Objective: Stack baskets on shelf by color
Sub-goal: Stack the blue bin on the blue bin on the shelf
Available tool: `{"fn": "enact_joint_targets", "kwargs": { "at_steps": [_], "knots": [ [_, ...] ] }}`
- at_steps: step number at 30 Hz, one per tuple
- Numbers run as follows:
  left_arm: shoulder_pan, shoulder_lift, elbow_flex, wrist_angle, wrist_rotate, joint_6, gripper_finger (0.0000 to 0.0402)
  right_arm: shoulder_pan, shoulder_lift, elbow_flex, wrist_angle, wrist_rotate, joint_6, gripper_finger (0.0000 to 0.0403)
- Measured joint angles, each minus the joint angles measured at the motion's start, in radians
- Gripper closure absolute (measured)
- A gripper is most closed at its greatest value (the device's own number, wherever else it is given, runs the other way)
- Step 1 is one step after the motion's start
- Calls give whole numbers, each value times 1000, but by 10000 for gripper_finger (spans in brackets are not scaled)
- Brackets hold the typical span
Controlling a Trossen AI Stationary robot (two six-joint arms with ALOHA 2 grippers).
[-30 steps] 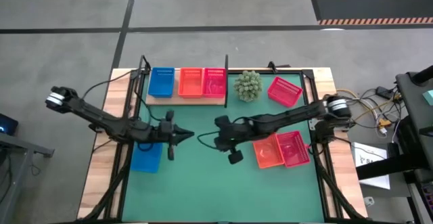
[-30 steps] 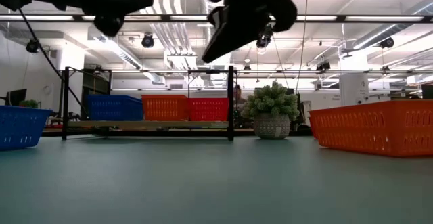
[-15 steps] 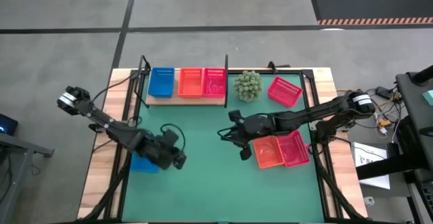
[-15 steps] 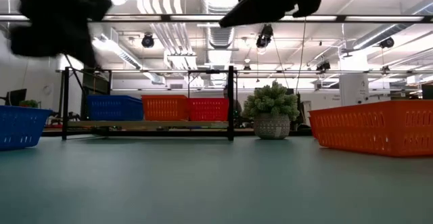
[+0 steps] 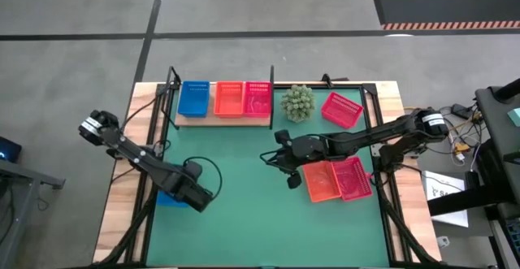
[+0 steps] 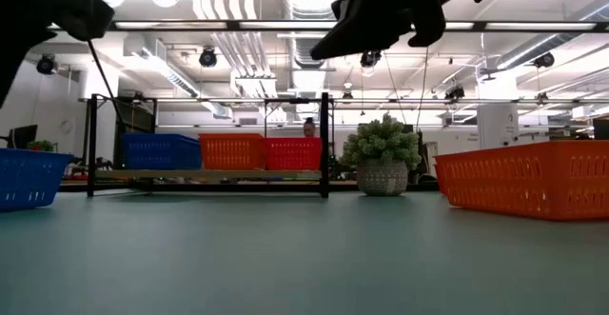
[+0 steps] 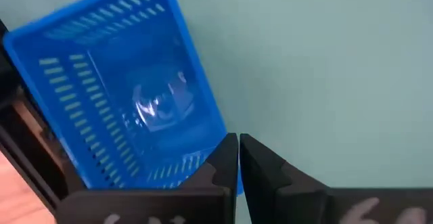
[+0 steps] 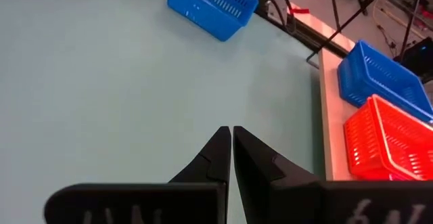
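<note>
A blue basket [image 7: 115, 95] rests flat on the green mat at the table's left side, mostly hidden under my left arm in the high view [image 5: 166, 197]. My left gripper [image 7: 238, 143] hangs above the basket's edge, pointing down, fingers shut, and I see no touch. The shelf [image 5: 223, 116] at the far edge carries a blue basket [image 5: 193, 98], an orange one [image 5: 229, 98] and a red-pink one [image 5: 257, 98]. My right gripper [image 8: 232, 132] is shut and hovers over the mat's middle [image 5: 270, 157], left of an orange basket [image 5: 322, 181] and a red-pink basket [image 5: 352, 178].
A spiky green ball plant [image 5: 297, 103] stands right of the shelf, with another red-pink basket [image 5: 341, 109] tilted beside it. The black post [image 6: 324, 144] marks the shelf's right end. Open mat lies between the two arms and toward the near edge.
My left gripper swung from the mat's middle toward the near left, tipping downward until it hangs over the blue basket. My right gripper drew back a little toward the table's right and rose. No basket has moved.
</note>
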Motion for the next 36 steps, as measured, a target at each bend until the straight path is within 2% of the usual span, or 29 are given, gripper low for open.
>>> {"fn": "enact_joint_targets", "kwargs": {
  "at_steps": [3, 5, 10, 16, 19, 26, 36],
  "knots": [
    [-1, -30, -18, -1, 22, 2, 400, 0, 0, -2, -14, 0, 0, 392],
    [-4, -47, -26, 1, 48, 69, 392, 0, 0, -2, -25, 0, -3, 392],
    [-24, -66, -35, 1, 207, 403, 344, 0, 0, -2, -30, 0, -18, 392],
    [-101, -46, -36, 38, 209, 801, 272, 0, 0, -2, -29, 0, -18, 392],
    [-152, -31, -40, 39, 197, 905, 253, 0, 0, -2, -38, 0, -18, 392],
    [-205, -24, -88, 57, 154, 872, 249, 0, 0, -2, -53, 0, -24, 392],
    [-204, -4, -240, 247, 133, 794, 249, -4, 0, -2, -84, 0, -26, 392]
  ]
}}
